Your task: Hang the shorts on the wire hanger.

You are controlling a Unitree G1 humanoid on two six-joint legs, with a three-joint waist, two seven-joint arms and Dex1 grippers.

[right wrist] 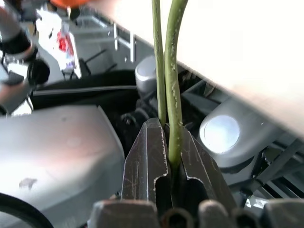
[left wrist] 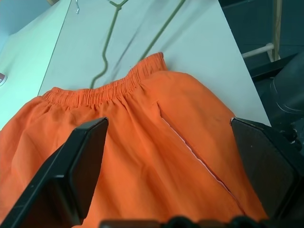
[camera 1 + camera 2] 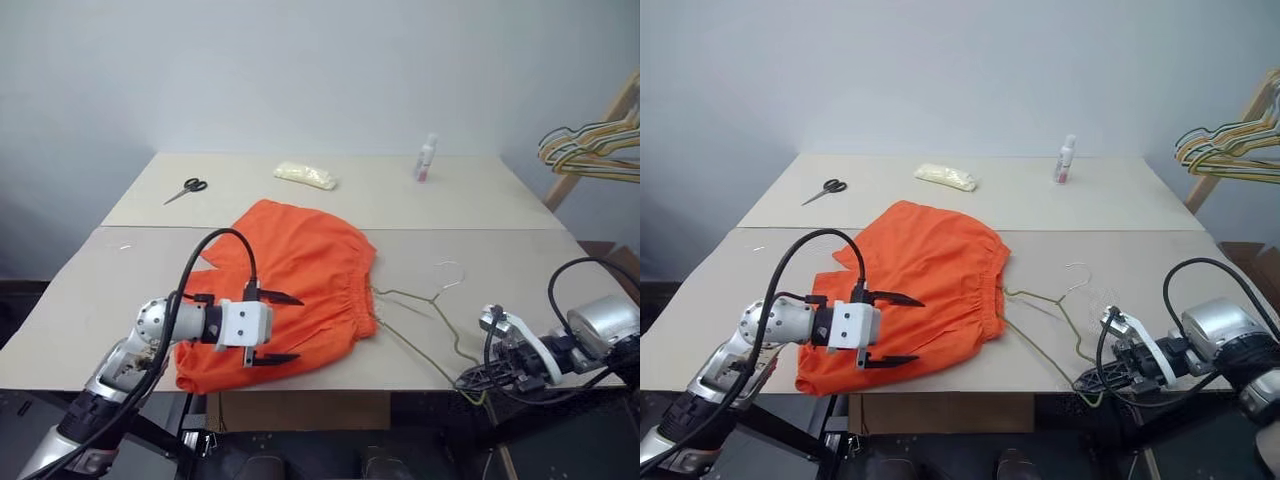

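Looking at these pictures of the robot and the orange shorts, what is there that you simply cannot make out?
- The wire hanger: its near corner, head views, is covered by the right hand shut on it.
- The shorts: near part hidden behind the open left hand in the head views; leg ends cut off by the left wrist view's edge.
- The small bottle: label too small to read.
- The bunched hangers: cut off by the right edge.
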